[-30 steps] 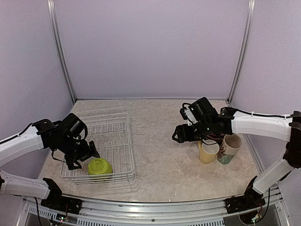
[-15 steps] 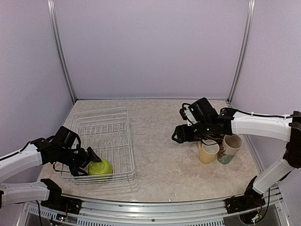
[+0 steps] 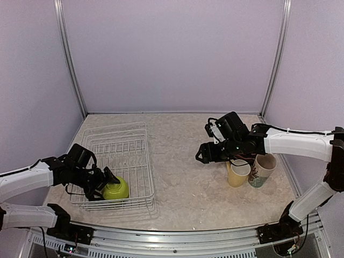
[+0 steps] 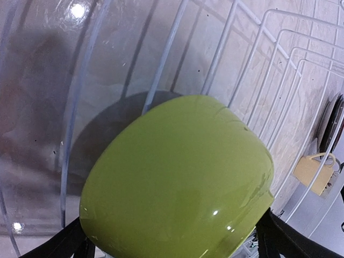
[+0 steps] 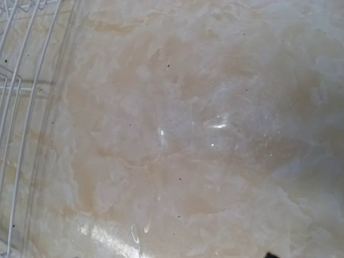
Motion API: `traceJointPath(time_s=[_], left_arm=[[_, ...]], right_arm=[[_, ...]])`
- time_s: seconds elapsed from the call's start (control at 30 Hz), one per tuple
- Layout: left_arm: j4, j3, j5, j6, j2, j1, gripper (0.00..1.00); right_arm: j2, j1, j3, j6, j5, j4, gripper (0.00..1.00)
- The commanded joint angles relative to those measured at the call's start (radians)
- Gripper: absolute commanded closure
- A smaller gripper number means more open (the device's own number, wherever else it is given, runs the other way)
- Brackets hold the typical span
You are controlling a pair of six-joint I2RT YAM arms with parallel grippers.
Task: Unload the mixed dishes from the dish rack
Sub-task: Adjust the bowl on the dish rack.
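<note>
A lime-green bowl [image 3: 117, 189] lies upside down in the near end of the white wire dish rack [image 3: 121, 141]. My left gripper [image 3: 106, 183] reaches in from the left and stands open. In the left wrist view the bowl [image 4: 177, 183] fills the frame, with a black fingertip [image 4: 279, 239] at each side of it. A pale yellow mug [image 3: 237, 174] and a white floral mug [image 3: 262, 171] stand upright on the table at the right. My right gripper [image 3: 203, 154] hovers just left of them, open and empty, over bare table.
The rack's wire wall [image 4: 279, 80] rises just in front of the bowl. A corner of the rack [image 5: 16, 107] shows at the left edge of the right wrist view. Purple walls enclose the marbled table [image 3: 183, 183] on three sides.
My left arm has dropped low and pushed right, so its open fingers now flank the bowl, which has tipped and shifted slightly right. The right arm has not moved.
</note>
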Motion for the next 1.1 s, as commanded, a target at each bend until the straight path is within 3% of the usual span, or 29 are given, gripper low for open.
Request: traceJointPath(time_s=[0.0,0.17,0.33,0.63,0.83,1.07], left_arm=[[0.077,-0.020,0.032,-0.004,0.014,0.006,0.01],[0.160,-0.043,0.026,-0.004,-0.119,-0.004,0.11],[0.216,-0.025,0.031,0.039,-0.185,0.004,0.13],[0.354,0.058,0.090,0.086,-0.012,-0.017,0.09],[0.346,0.124,0.087,0.125,0.074,-0.061,0.19],[0.201,0.280,0.034,0.234,0.187,-0.165,0.07]], right_arm=[[-0.007,0.012,-0.016,0.012,-0.007,0.020,0.30],[-0.008,0.015,-0.019,0.016,-0.004,0.016,0.30],[-0.005,0.016,-0.022,0.018,-0.005,0.021,0.30],[0.007,0.024,-0.018,0.024,-0.010,0.029,0.29],[0.008,0.026,-0.026,0.029,-0.007,0.028,0.30],[0.014,0.027,-0.024,0.028,-0.007,0.032,0.30]])
